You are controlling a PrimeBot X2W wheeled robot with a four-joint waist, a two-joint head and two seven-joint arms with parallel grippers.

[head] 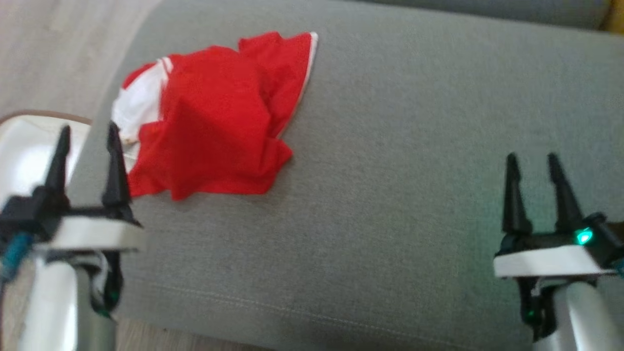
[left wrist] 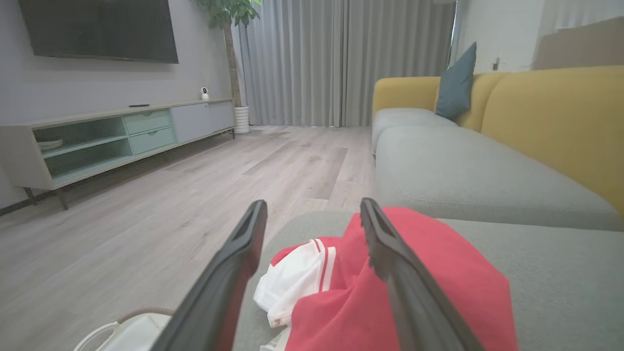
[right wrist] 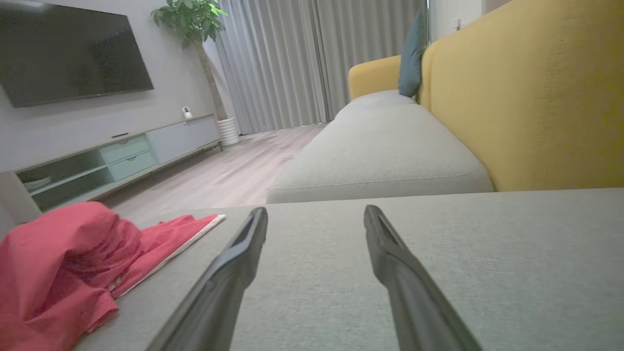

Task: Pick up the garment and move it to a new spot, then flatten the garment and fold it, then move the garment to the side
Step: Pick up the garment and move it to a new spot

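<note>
A crumpled red garment [head: 219,117] with white panels and white trim lies bunched on the grey sofa seat [head: 414,146], near its left end. My left gripper [head: 87,134] hovers open at the garment's near-left corner, holding nothing; in the left wrist view the garment [left wrist: 438,287] sits just past and under the right finger [left wrist: 404,278]. Far to the right, my right gripper [head: 532,162] stands open over bare cushion. From the right wrist, the garment [right wrist: 63,263] shows at the lower left, well apart from the open gripper [right wrist: 316,214].
The seat's left edge drops to a pale wood floor [left wrist: 146,214]. A white rounded object [head: 24,146] sits low beside that edge. Yellow sofa backrests [right wrist: 526,97] and another grey seat [right wrist: 380,161] lie beyond. A TV cabinet [left wrist: 112,136] stands across the room.
</note>
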